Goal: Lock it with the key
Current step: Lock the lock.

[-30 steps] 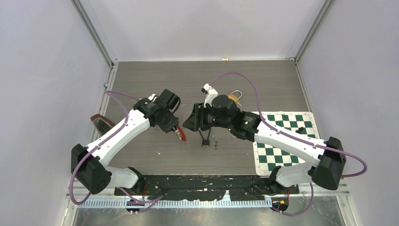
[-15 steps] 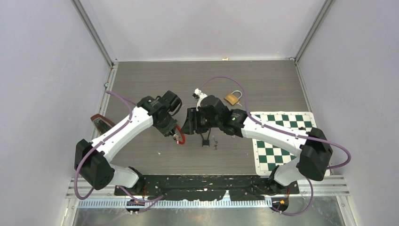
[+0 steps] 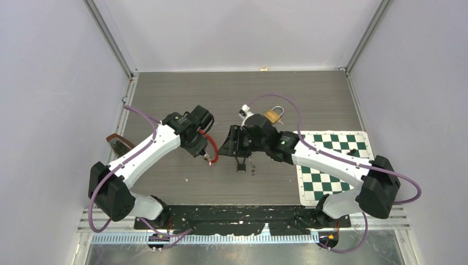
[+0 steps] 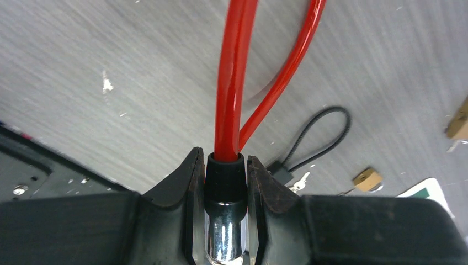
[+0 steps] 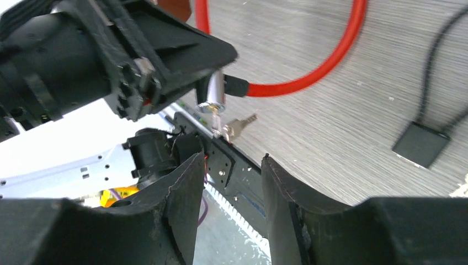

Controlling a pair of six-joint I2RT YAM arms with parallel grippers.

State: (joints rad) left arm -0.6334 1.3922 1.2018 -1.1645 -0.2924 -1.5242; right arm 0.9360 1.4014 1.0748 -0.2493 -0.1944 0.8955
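The left pincer [image 4: 223, 163] is pressed on the chrome barrel [image 4: 223, 237] of the red cable lock [image 4: 229, 77], just below its black collar. It seems to hold the barrel a little above the surface [image 3: 165, 94]. A small silver key [image 5: 238, 124] sticks out of the barrel's lower end. In the right wrist view its long axis points toward about 6 o'clock.

The right pincer [image 5: 232, 160] is spread and holds nothing. From its gap the key lies at about 12 o'clock, near but not touching. Seen from above, the lock is at 9 o'clock from this pincer, so the right arm is the free one to take the key and turn it. The cable is thin and glossy, and the key is flat and very small.
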